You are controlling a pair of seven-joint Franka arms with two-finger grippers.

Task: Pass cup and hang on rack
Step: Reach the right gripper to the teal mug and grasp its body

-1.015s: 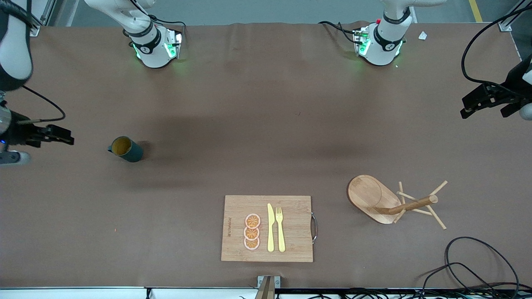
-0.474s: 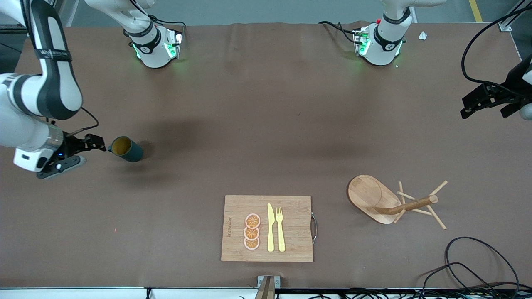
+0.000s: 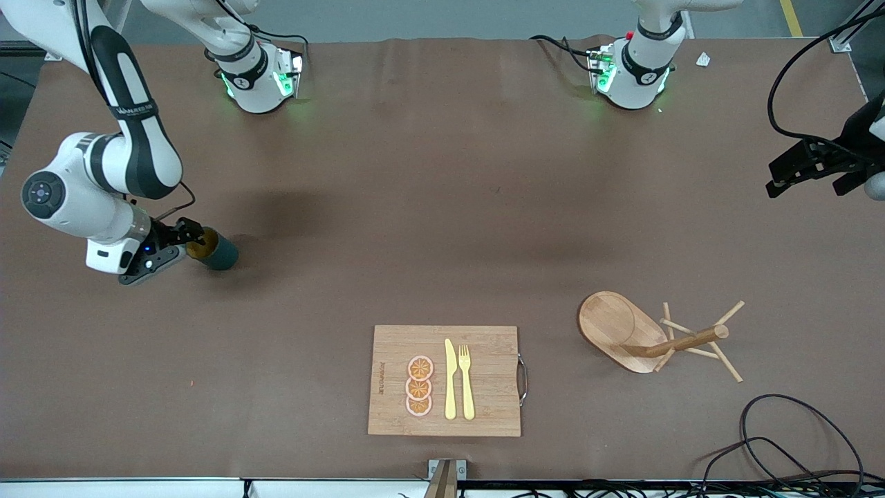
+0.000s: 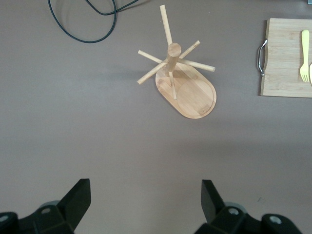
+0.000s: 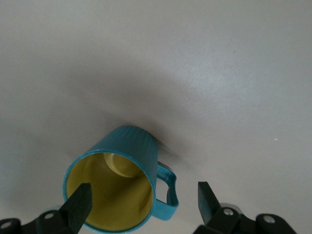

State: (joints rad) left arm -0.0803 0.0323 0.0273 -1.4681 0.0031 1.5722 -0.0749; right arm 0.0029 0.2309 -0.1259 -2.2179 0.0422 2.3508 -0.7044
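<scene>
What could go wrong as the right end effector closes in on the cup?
The right end effector is open at the rim of the cup, whose handle lies between the fingers; closing there could catch the handle or tip the cup. The rack has thin pegs, so hanging may miss. The left end effector waits open above the table.

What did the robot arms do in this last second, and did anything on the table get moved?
The right gripper swung in from the table's edge and now sits at the cup, fingers open on either side of its rim, not yet gripping. The left gripper waited, open, high above the table, off to one side of the rack. The cup, rack and cutting board stayed put.
</scene>
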